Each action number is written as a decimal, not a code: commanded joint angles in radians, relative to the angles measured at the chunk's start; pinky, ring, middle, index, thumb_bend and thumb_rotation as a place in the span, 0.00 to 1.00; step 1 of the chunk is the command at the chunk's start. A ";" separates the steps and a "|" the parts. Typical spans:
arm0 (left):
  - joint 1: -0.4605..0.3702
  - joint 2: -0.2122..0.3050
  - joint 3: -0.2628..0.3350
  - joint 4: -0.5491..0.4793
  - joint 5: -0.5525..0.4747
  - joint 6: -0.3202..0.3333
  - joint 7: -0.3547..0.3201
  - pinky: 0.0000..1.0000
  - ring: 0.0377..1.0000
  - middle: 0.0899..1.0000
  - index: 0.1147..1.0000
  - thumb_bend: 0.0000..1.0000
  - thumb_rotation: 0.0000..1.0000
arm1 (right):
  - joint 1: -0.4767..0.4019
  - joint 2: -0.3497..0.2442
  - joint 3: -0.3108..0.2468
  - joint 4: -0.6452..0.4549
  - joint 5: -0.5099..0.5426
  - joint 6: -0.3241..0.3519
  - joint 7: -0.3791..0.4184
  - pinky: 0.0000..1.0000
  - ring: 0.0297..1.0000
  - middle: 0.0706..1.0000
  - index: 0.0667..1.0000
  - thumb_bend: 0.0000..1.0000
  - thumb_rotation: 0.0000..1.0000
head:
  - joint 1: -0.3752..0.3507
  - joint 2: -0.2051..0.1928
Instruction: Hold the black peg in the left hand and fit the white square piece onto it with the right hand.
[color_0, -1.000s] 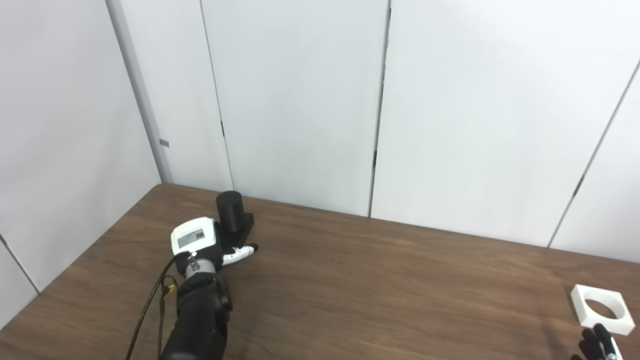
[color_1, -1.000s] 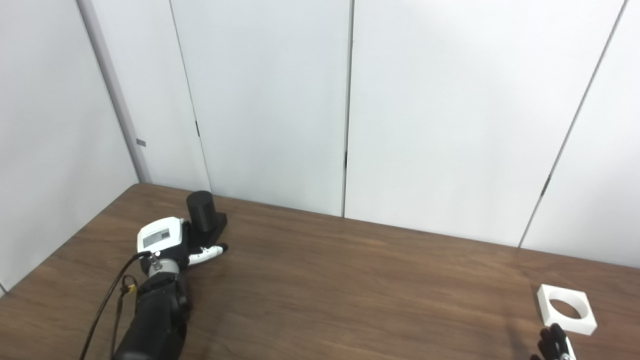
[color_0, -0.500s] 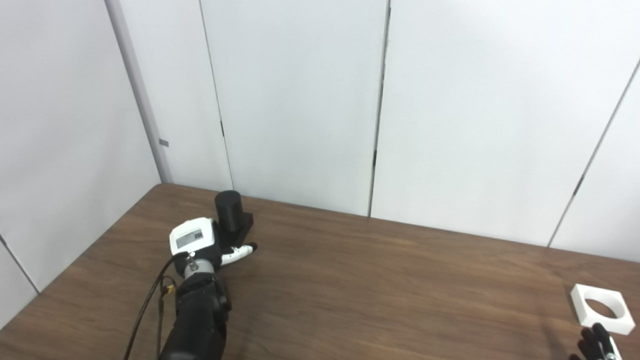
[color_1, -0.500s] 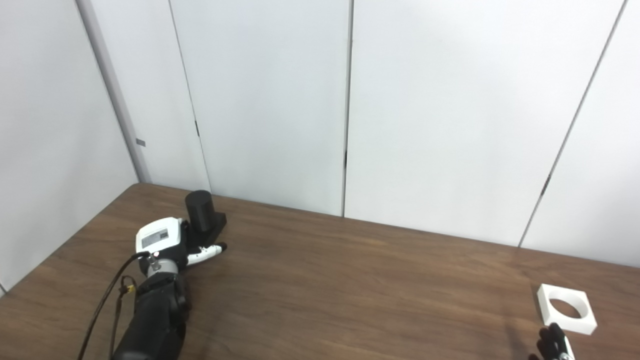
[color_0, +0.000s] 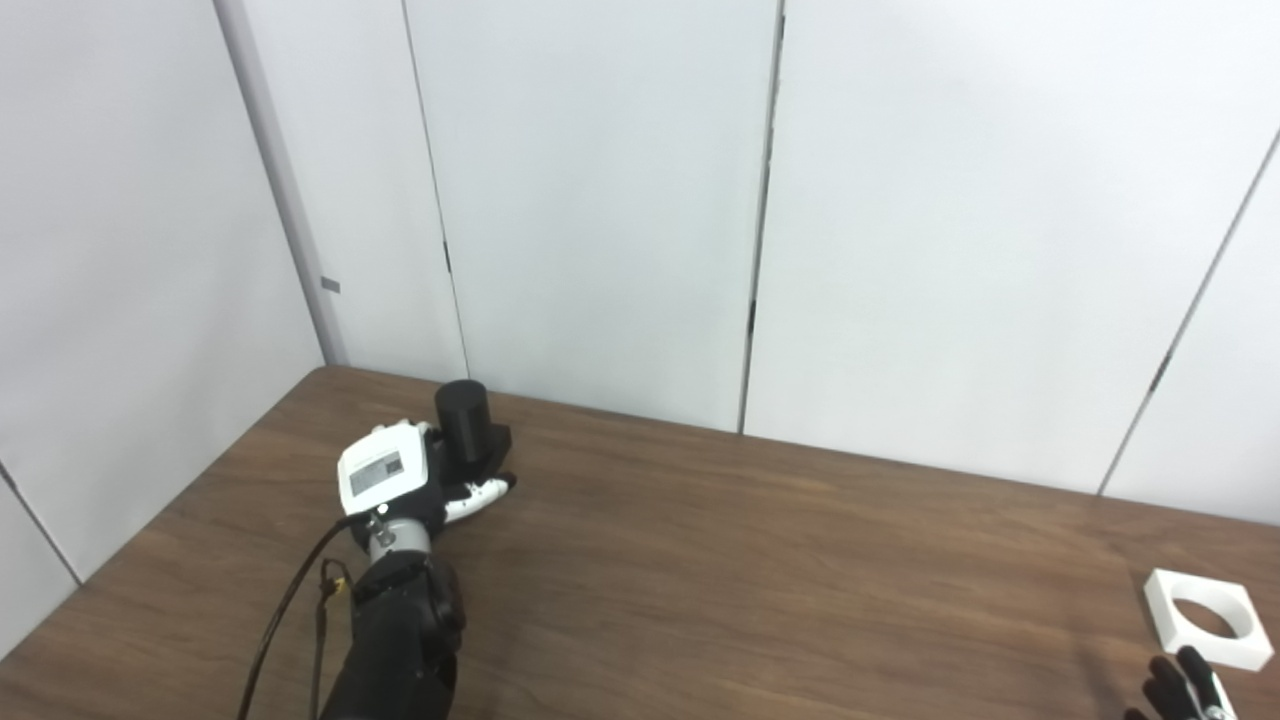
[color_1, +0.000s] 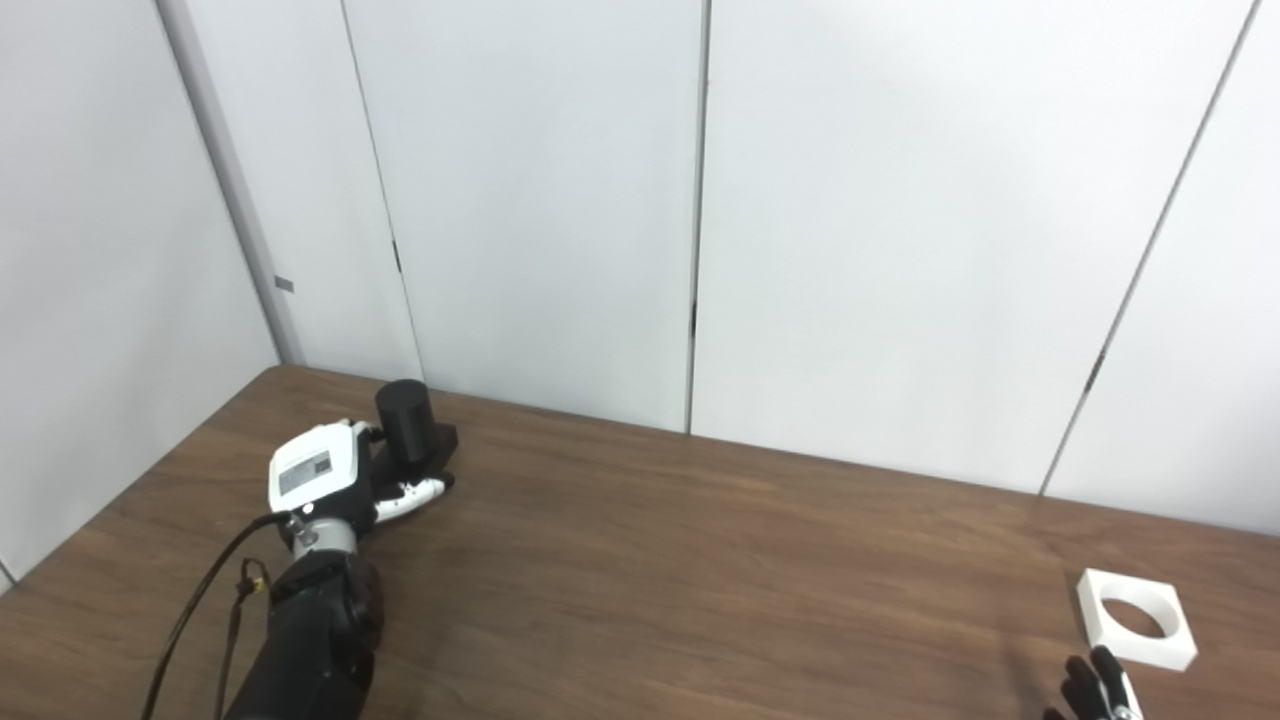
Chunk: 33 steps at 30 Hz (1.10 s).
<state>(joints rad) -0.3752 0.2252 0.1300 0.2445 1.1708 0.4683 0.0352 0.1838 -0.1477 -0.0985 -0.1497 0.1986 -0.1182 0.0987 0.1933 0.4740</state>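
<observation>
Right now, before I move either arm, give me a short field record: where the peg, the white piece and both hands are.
black peg: upright on its black base, far left of the table
left hand: against the peg's near side; open, not holding it
white square piece: flat on the table, far right, round hole facing up, nothing in it
right hand: only fingertips in view at the bottom edge, just short of the piece, not touching it
fit: not yet done

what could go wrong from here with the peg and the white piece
The left hand is at the black peg but it is open, so a lift would leave the peg behind. The white square piece lies near the table's right edge; the right hand, barely in view, could nudge it off.
</observation>
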 joint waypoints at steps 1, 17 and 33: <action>-0.042 0.027 -0.008 -0.053 0.024 0.001 0.015 0.89 0.94 0.90 0.78 0.79 0.71 | 0.033 0.049 0.018 0.029 0.010 0.000 -0.004 0.95 0.99 0.98 0.99 0.63 0.99 | 0.000 0.000; -0.057 0.024 0.005 -0.021 0.065 0.002 -0.016 0.89 0.93 0.90 0.78 0.80 0.72 | 0.035 0.045 0.019 0.026 0.014 0.003 0.001 0.96 0.99 0.98 1.00 0.62 0.99 | -0.002 0.004; -0.087 0.024 0.039 0.065 0.127 0.001 -0.036 0.91 0.93 0.89 0.79 0.80 0.71 | 0.037 0.043 0.023 0.025 0.019 0.000 0.006 0.97 1.00 0.99 1.00 0.60 0.99 | -0.001 0.006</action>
<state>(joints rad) -0.3967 0.2260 0.1608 0.3180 1.2679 0.4682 -0.0114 0.1846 -0.1479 -0.0935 -0.1517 0.2035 -0.1109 0.1002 0.1917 0.4786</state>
